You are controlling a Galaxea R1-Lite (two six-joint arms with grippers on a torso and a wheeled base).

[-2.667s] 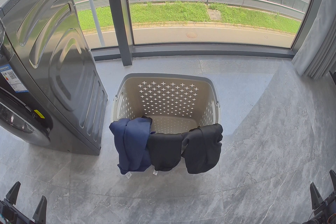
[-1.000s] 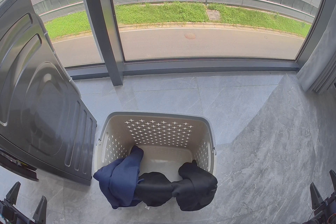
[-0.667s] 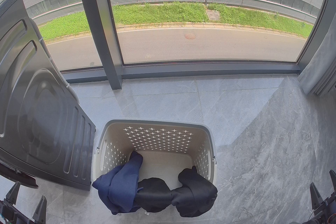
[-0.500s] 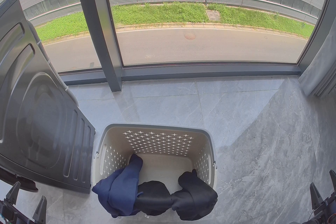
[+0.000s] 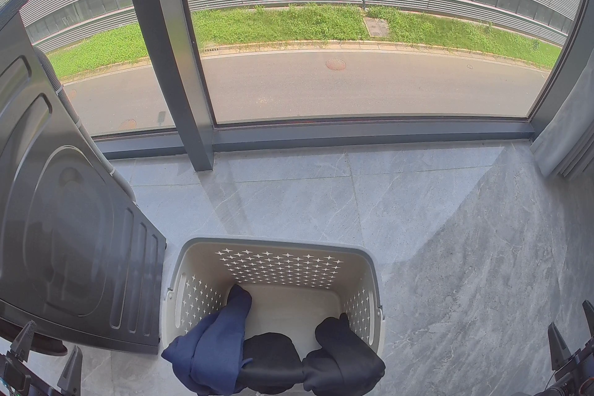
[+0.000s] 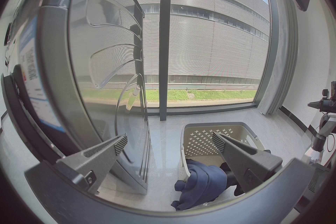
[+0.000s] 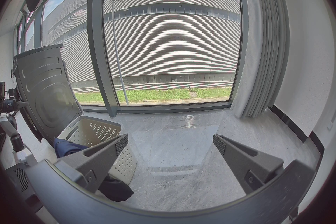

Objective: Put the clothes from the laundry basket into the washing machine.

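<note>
Your beige laundry basket (image 5: 279,260) stands on the grey floor (image 5: 470,242), just beside the dark washing machine (image 5: 68,242). A navy garment (image 5: 213,344) and black clothes (image 5: 343,363) drape over its near rim. Your left end effector (image 6: 169,138) and right end effector (image 7: 169,139) are spread, empty.

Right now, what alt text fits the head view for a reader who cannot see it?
A beige perforated plastic laundry basket has a navy garment and two black garments draped over its near rim; a dark grey washing machine stands beside it on the robot's left.
</note>
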